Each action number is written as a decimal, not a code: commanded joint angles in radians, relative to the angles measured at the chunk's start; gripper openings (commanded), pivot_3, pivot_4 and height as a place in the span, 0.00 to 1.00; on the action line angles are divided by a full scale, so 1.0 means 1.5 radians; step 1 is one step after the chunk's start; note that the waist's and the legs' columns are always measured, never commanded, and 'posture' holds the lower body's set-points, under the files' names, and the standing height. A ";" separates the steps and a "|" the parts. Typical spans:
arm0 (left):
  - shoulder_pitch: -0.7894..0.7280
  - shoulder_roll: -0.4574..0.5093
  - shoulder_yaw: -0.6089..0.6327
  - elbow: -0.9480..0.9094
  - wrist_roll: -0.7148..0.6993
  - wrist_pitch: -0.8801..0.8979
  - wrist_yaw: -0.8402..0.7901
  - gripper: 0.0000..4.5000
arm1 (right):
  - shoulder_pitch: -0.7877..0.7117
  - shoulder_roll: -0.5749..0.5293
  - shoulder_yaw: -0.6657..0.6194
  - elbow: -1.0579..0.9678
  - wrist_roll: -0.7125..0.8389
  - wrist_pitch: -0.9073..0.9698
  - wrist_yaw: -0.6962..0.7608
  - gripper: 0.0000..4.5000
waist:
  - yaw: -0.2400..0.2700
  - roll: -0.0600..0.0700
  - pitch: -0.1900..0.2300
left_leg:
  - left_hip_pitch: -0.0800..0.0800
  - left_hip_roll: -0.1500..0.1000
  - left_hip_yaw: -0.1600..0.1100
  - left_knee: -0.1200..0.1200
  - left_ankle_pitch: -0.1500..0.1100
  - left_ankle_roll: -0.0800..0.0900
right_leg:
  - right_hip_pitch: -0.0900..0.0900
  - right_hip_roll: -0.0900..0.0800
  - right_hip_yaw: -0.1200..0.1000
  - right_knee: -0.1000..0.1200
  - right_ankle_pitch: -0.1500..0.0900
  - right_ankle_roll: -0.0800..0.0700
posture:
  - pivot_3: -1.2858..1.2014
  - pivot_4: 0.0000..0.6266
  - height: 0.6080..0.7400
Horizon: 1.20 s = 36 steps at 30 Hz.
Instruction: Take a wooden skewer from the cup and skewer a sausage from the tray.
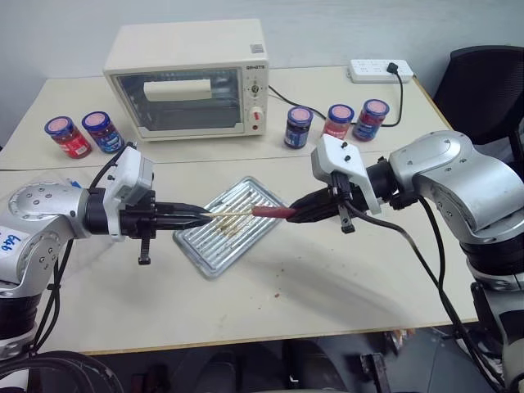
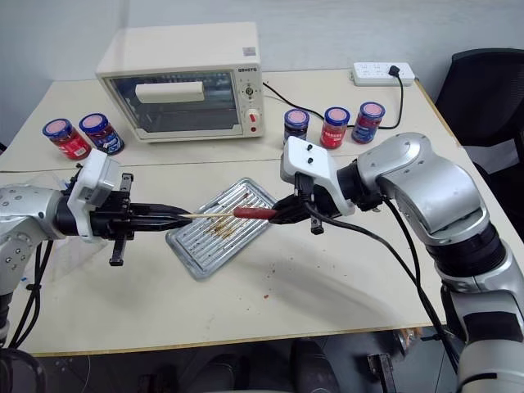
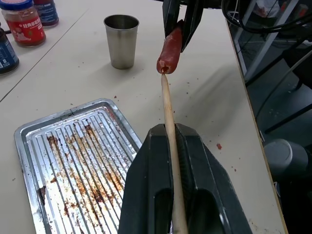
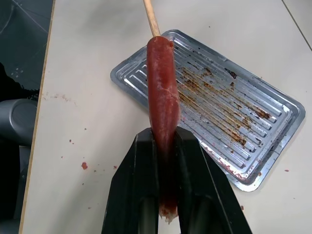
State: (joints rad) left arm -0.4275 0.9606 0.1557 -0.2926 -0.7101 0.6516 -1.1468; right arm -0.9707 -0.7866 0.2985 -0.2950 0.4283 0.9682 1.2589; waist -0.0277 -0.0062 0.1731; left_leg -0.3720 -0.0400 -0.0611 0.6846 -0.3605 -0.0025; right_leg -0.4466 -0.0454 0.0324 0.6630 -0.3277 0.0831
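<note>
Above the stained tray (image 1: 214, 241), the left gripper (image 1: 201, 216), jaws clamped on the wooden skewer (image 1: 233, 212), holds its tip against the end of the sausage (image 1: 273, 212), which the right gripper (image 1: 293, 214) pinches between its 2 black fingers. The steel cup (image 3: 121, 40) stands on the table (image 1: 344, 270), near the tray.

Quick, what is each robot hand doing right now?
Left gripper: closed on the wooden skewer.
Right gripper: closed on the sausage, its end meeting the skewer's tip above the tray.
</note>
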 commanded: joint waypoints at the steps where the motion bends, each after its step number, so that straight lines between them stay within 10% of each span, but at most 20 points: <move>1: -0.010 0.008 0.017 0.002 0.001 -0.010 -0.007 0.00 | -0.005 -0.018 -0.009 0.004 -0.006 -0.021 0.000 0.03 | 0.000 0.000 0.000 | 0.000 0.000 0.000 0.000 0.000 0.000 | 0.000 0.000 0.000 0.000 0.000 0.000 | 0.52 0.24 1.00; 36: -0.034 -0.008 -0.001 0.004 0.004 -0.011 -0.010 0.00 | 0.000 -0.009 -0.014 -0.013 0.017 -0.014 -0.015 0.03 | 0.000 0.000 0.000 | 0.000 0.000 0.000 0.000 0.000 0.000 | 0.000 0.000 0.000 0.000 0.000 0.000 | 0.52 0.24 1.00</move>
State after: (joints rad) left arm -0.4616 0.9467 0.1429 -0.2624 -0.6995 0.6452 -1.1574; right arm -0.9468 -0.8059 0.3033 -0.2752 0.4332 0.9425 1.2410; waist -0.0278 -0.0062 0.1731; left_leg -0.3720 -0.0400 -0.0611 0.6848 -0.3605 -0.0025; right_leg -0.4466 -0.0454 0.0324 0.6632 -0.3277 0.0831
